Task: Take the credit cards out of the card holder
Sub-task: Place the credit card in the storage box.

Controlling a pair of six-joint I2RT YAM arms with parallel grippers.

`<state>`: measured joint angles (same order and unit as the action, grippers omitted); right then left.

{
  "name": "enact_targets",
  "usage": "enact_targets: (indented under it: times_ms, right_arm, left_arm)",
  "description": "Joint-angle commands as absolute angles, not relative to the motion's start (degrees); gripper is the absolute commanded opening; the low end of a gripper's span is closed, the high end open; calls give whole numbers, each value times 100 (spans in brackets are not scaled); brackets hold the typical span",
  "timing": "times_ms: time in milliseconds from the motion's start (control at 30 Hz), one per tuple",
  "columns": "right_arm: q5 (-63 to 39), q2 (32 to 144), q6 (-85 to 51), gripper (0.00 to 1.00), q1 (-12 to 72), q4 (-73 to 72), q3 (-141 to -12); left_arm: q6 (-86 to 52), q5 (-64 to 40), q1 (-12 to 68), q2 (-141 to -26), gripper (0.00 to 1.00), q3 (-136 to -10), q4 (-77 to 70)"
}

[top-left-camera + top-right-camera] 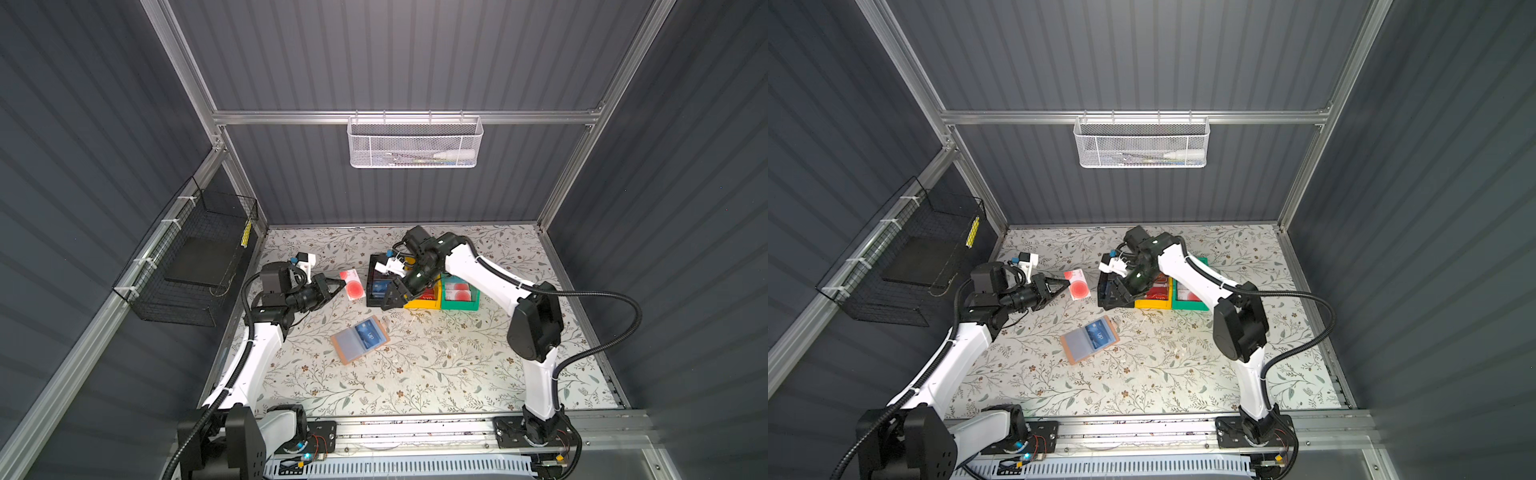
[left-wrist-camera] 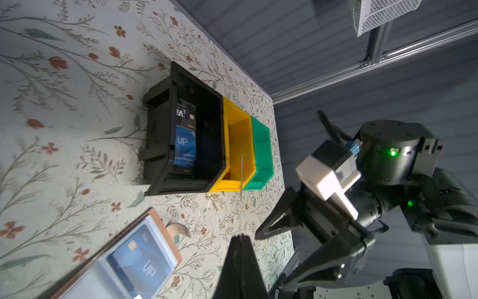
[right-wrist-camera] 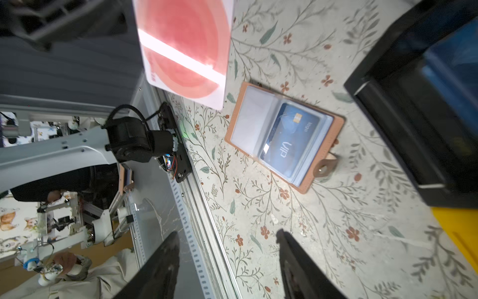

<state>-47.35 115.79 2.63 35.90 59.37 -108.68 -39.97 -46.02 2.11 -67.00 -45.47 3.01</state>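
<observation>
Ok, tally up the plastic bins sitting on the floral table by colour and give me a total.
black plastic bin: 1
yellow plastic bin: 1
green plastic bin: 1
total: 3

Glare whitens the red card [image 3: 186, 51]; wrist views slightly blurred.
</observation>
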Motion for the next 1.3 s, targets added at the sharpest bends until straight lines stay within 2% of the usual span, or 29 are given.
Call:
enact_targets:
  times_ms: [0,133,267,433,833,933,1167,1233,1267]
  right_arm:
    - [-5553,11452,148,62,3358,5879,-10991]
    - [-5839,11525,-27,62,3300,5664,-11106]
    - [-5794,11554,-216,61,3303,5392,-11131]
    - [-5858,11593,-347,60,3291,5219,-11120]
    - [-6273,11654,-717,50,3247,4627,-11197]
    - [-6359,11660,-797,42,3230,4534,-11235]
    - [-6501,11604,-763,11,3200,4601,-11219]
    - [-6563,11591,-674,0,3189,4696,-11220]
    - [-6591,11584,-622,0,3178,4765,-11225]
  left_arm:
    - [-4169,-5039,642,-6787,0,-4685,-749]
    - [-4389,-4848,1197,-7045,0,-4729,-1482]
    - [-4895,-4923,1318,-7257,0,-4529,-2379]
    - [-4936,-4848,1332,-7209,0,-4417,-2476]
    - [-5105,-4777,1459,-7322,0,-4150,-2792]
    - [-5101,-4730,1468,-7320,0,-4123,-2784]
    - [-4738,-4740,1477,-7315,0,-4241,-2127]
    - [-4562,-4726,1477,-7296,9,-4281,-1842]
    - [-4416,-4697,1477,-7270,12,-4321,-1607]
